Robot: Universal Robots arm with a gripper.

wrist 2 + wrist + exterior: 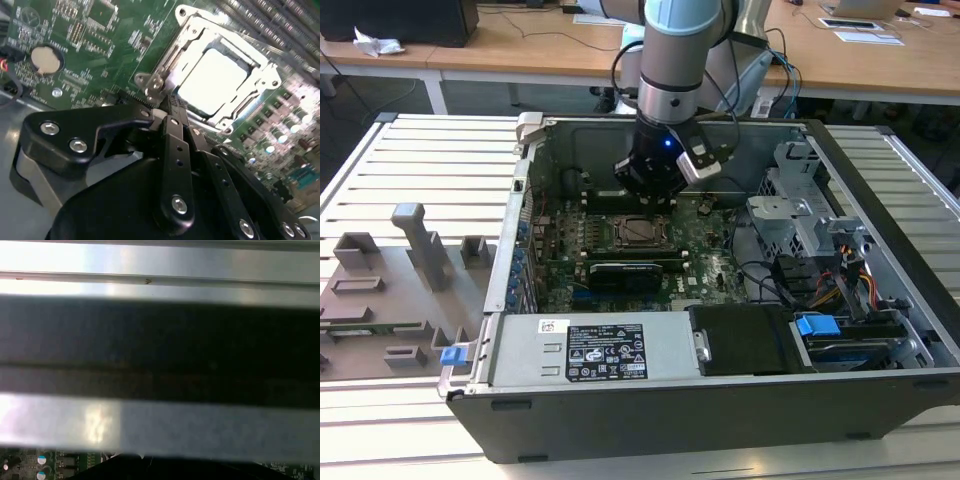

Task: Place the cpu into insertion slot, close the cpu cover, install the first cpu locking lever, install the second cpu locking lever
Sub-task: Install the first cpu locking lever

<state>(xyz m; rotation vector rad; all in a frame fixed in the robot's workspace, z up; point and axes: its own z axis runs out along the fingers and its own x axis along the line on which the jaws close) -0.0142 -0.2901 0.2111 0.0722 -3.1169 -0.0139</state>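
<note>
In the exterior view my gripper (649,203) hangs low inside the open computer case, just behind the insertion slot (642,231) on the green motherboard (710,262). The second wrist view shows the cpu (214,75), a pale silver square, lying in the slot. The cpu cover (257,67) lies flat around it as a shiny metal frame. My black fingers (172,130) are pressed together with nothing visible between them. Their tip (169,102) sits right at the small metal tab on the cover's corner (154,86).
A power supply box (605,350) fills the case's near side, with a black box (745,338) beside it. Drive cage (800,215) and cables (840,285) stand at the exterior view's right. Long black slots (635,272) lie before the socket. A grey fixture plate (400,280) lies outside.
</note>
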